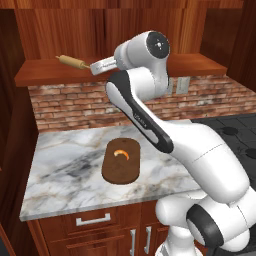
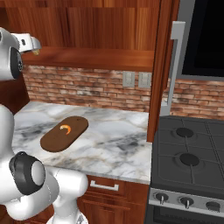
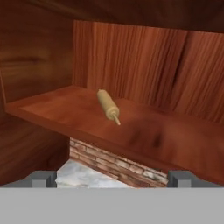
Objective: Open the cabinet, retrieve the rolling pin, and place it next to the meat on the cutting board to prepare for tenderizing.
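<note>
Hand view shows the spread end effector (image 3: 112,178) facing the rolling pin (image 3: 107,105) at twelve o'clock on the cabinet (image 3: 144,127) shelf.

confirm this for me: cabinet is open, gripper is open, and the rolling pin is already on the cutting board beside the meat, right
Not quite: the rolling pin lies on the shelf of the open cabinet, as the left base view shows. The gripper is open, and the meat sits alone on the cutting board.

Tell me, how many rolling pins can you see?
1. The rolling pin lies on the floor of the open cabinet, above the brick wall. No other shows, though parts of the cabinet are out of sight.
</note>
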{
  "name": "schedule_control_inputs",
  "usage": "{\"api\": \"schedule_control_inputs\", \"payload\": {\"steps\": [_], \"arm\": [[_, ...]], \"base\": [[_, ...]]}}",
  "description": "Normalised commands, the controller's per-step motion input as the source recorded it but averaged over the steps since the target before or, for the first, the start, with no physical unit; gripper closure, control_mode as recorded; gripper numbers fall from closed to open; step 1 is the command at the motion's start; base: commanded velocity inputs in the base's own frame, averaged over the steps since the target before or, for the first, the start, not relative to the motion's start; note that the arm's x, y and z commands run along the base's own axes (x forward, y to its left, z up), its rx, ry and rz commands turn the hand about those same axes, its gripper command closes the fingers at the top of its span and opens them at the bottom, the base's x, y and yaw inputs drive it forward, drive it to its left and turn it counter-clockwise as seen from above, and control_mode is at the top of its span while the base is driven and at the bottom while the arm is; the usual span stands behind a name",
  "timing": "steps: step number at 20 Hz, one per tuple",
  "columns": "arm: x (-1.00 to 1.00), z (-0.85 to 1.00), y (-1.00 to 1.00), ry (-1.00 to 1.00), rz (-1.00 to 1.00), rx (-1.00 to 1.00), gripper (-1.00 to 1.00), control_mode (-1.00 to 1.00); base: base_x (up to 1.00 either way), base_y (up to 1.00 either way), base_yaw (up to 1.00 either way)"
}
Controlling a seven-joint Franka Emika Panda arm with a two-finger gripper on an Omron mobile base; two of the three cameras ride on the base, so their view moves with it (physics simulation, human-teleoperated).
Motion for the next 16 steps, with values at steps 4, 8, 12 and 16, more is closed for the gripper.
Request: {"api": "schedule_control_inputs", "payload": {"steps": [4, 8, 12, 16], "arm": [[0.53, 0.0, 0.0, 0.0, -0.01, 0.01, -1.0, -1.0], [0.5, 0.0, 0.0, 0.0, -0.01, 0.01, -1.0, -1.0], [0.36, 0.0, 0.02, 0.0, 0.0, 0.0, -1.0, -1.0], [0.14, 0.0, 0.2, 0.0, 0.0, 0.0, -1.0, -1.0]], "base": [[0.0, 0.0, 0.0], [0.0, 0.0, 0.0], [0.0, 0.0, 0.0], [0.0, 0.0, 0.0]]}}
